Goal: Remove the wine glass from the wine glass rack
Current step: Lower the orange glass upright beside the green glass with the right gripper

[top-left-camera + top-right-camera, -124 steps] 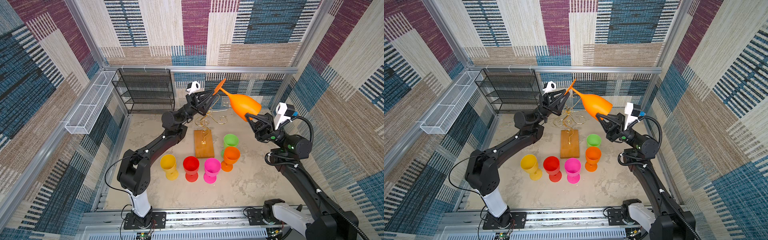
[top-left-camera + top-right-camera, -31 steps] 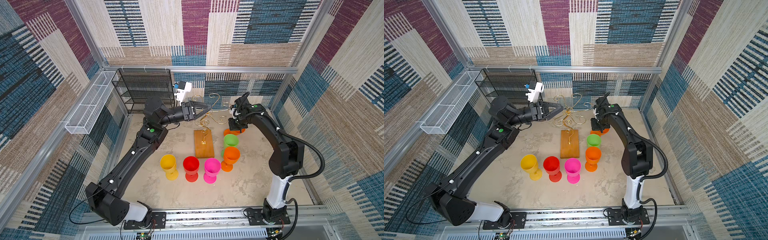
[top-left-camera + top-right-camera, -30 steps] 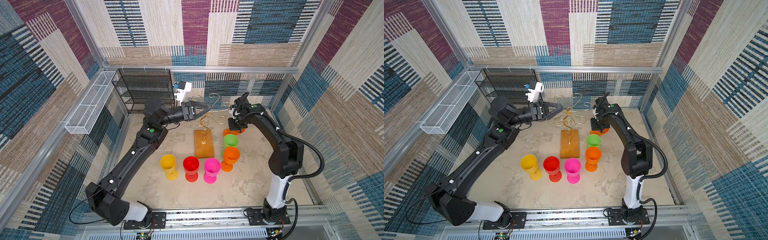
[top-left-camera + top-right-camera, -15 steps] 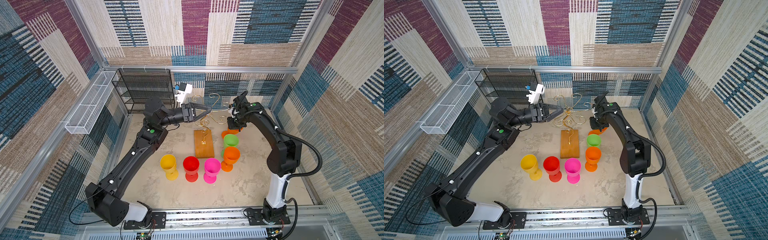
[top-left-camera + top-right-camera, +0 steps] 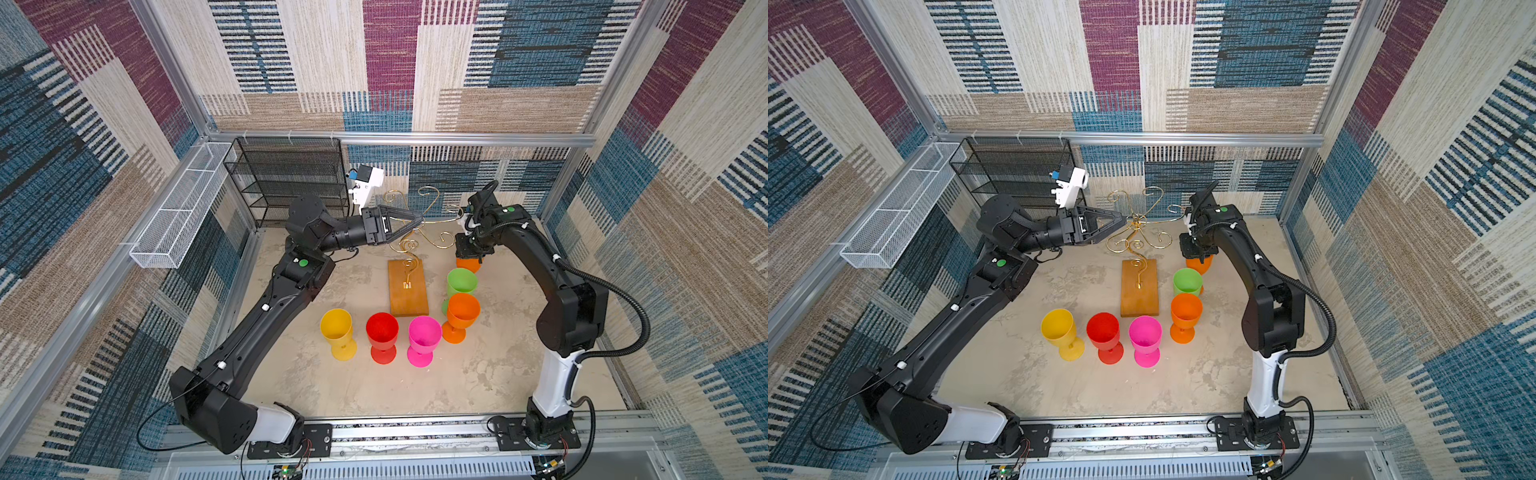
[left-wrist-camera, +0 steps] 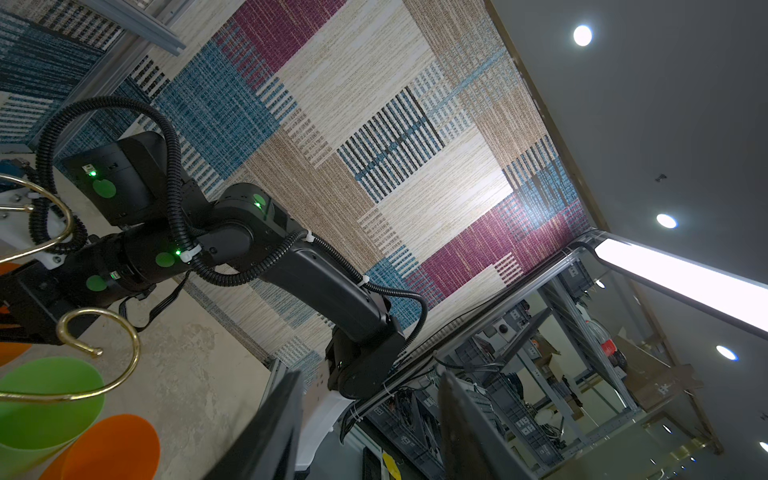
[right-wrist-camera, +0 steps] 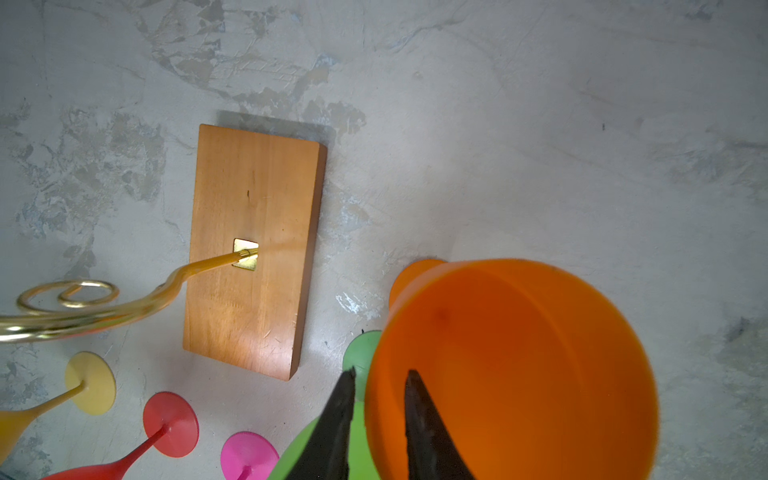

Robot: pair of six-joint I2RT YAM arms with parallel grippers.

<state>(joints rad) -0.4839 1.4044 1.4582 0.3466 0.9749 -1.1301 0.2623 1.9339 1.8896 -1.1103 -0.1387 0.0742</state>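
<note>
Back left corner: a white wire basket [image 5: 178, 220] hangs on the side rail, and a black mesh shelf [image 5: 291, 174] stands on the table [image 5: 478, 374].
Left gripper [image 5: 419, 218]: it sits level at the crown of the wine glass rack [image 5: 409, 299]. From above I can't tell whether it touches the wire.
Left wrist view: its fingers [image 6: 274, 432] stand well apart with nothing between them. The gold scrolls lie off to one side.
Rack: the wooden base is mid-table and every scroll arm is bare.
Front row: a yellow glass [image 5: 336, 328], a red glass [image 5: 382, 332] and a pink glass [image 5: 424, 334] stand upright.
Right of the base: a green glass [image 5: 461, 282] stands there, with a second orange glass [image 5: 463, 309] in front of it.
Orange wine glass [image 7: 519, 353]: it is off the rack and upright, towards the table's back right corner, behind the green one.
Both top views: the right gripper [image 7: 381, 371] hides most of that glass.
Right wrist view: one finger is inside the bowl and one outside, with the rim between them. The jaws are slightly parted and a sliver of green shows beside the outer finger, so there is no squeeze. The glass's foot is on the table.
</note>
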